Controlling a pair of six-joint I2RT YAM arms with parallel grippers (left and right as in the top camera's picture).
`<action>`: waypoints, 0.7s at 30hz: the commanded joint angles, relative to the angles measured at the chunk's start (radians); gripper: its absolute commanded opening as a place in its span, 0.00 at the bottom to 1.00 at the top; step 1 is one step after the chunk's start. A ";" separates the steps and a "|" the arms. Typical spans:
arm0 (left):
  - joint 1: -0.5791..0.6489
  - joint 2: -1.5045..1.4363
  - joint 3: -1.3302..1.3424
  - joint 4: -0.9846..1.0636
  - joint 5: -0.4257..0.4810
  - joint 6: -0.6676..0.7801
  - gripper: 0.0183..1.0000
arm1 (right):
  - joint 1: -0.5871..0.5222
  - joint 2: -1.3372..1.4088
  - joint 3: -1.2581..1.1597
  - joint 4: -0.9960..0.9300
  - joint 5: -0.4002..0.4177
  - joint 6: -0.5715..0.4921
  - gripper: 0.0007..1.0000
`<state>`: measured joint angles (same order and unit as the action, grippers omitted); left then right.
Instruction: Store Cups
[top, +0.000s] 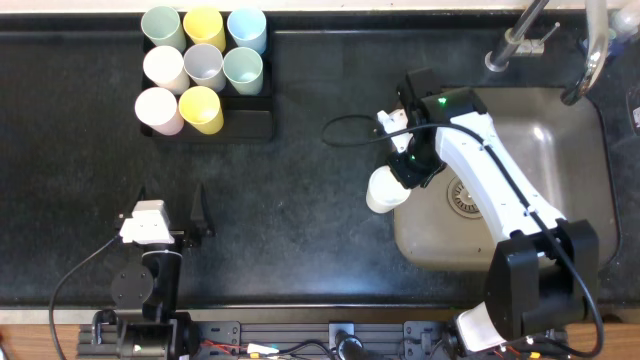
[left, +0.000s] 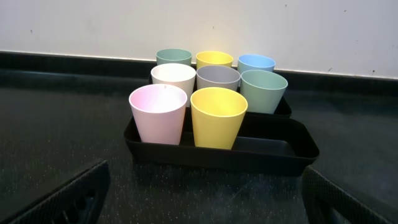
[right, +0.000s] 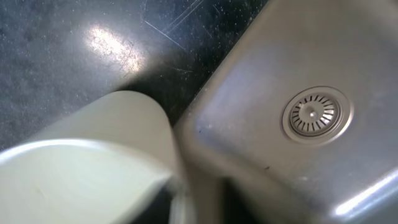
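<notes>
A black tray (top: 252, 126) at the back left of the dark counter holds several pastel cups, among them a pink cup (top: 158, 110) and a yellow cup (top: 201, 108) in the front row. The left wrist view faces this tray (left: 277, 149) from a distance, with the pink cup (left: 158, 114) and yellow cup (left: 217, 116) nearest. My left gripper (top: 170, 207) rests open near the front left, holding nothing. My right gripper (top: 408, 170) is shut on the rim of a cream cup (top: 384, 190), tilted above the sink's left edge. The cream cup (right: 93, 168) looms close in the right wrist view.
A steel sink (top: 560, 130) with a round drain (right: 316, 114) lies at the right, and a faucet (top: 515, 40) stands behind it. The tray's front right slot (left: 267, 146) holds no cup. Dark counter (top: 300, 230) stretches between tray and sink.
</notes>
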<state>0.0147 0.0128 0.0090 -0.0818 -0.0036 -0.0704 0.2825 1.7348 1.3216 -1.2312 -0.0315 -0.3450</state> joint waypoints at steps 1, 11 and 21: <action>0.001 -0.010 -0.001 -0.003 0.003 0.018 1.00 | 0.023 -0.035 0.042 -0.016 -0.050 0.065 0.04; 0.001 -0.010 -0.001 -0.003 0.003 0.018 1.00 | 0.181 -0.074 0.577 -0.252 -0.084 0.153 0.04; 0.001 -0.010 -0.001 -0.003 0.003 0.018 1.00 | 0.460 0.188 1.010 -0.246 0.032 0.224 0.04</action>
<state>0.0147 0.0128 0.0090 -0.0818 -0.0036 -0.0704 0.7170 1.7893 2.2631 -1.4822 -0.0834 -0.1577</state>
